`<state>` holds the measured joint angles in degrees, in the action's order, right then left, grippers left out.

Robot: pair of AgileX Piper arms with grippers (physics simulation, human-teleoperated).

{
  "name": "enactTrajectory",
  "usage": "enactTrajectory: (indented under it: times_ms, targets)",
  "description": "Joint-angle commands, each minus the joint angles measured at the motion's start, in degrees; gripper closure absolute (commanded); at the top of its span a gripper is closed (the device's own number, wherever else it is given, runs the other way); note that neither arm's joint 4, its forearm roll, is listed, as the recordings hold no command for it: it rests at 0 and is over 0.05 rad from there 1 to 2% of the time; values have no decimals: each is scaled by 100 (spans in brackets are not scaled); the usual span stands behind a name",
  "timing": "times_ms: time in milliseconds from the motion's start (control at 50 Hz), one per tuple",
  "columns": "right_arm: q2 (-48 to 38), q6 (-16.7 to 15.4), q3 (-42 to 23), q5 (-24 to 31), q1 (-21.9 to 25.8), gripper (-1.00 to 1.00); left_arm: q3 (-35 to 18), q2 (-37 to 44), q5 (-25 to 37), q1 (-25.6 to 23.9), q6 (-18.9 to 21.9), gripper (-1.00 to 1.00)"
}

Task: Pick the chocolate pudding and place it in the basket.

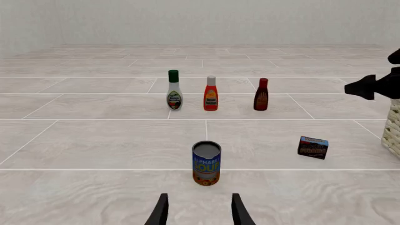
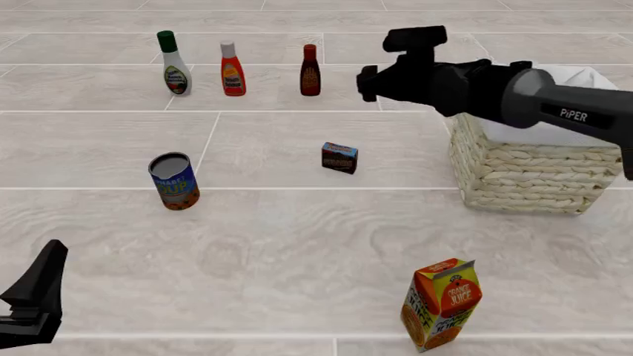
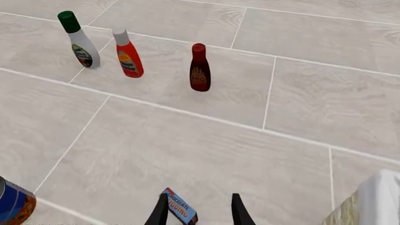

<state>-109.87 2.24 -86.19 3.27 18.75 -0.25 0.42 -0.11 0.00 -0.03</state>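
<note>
The chocolate pudding [image 2: 339,158] is a small dark brown box lying on the tiled surface, left of the basket [image 2: 514,167], a cream wicker basket with a white cloth lining. My right gripper [image 2: 369,82] hangs above and behind the pudding, apart from it. In the right wrist view its fingers [image 3: 161,212] stand open, and the pudding [image 3: 180,209] shows low between them, with the basket's corner [image 3: 375,201] at the edge. My left gripper [image 2: 35,293] is open at the near left and holds nothing; in its wrist view [image 1: 200,213] the pudding [image 1: 313,147] lies off to one side.
A soup can [image 2: 174,181] stands at the left middle. An orange juice carton [image 2: 442,304] stands tilted near the front right. At the back stand a white dressing bottle [image 2: 174,63], a red-orange bottle [image 2: 233,69] and a dark brown sauce bottle [image 2: 310,70].
</note>
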Motion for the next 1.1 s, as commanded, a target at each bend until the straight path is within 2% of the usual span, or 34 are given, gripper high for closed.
enactTrajectory:
  times_ms: [20, 200, 580, 760, 900, 980, 1100]
  targets:
    - [-147, -67, -631, 718, 81, -100, 0, 0, 0, 0, 0, -100]
    - [-268, 55, -1092, 1225, 155, -100, 0, 0, 0, 0, 1, -100]
    - [-361, 186, -1624, 1860, 312, -100, 0, -1, 0, 0, 0, -100]
    - [-429, -8, -1841, 2115, 409, -100, 0, 0, 0, 0, 0, -100]
    - [-475, -104, -1945, 2172, 503, -100, 0, -1, 0, -1, 1, -100]
    - [-410, -276, -1815, 2127, 677, -100, 0, 1, 0, 1, 2, -100]
    - [-486, -376, -2030, 2239, 690, -100, 0, 0, 0, 1, -2, -100]
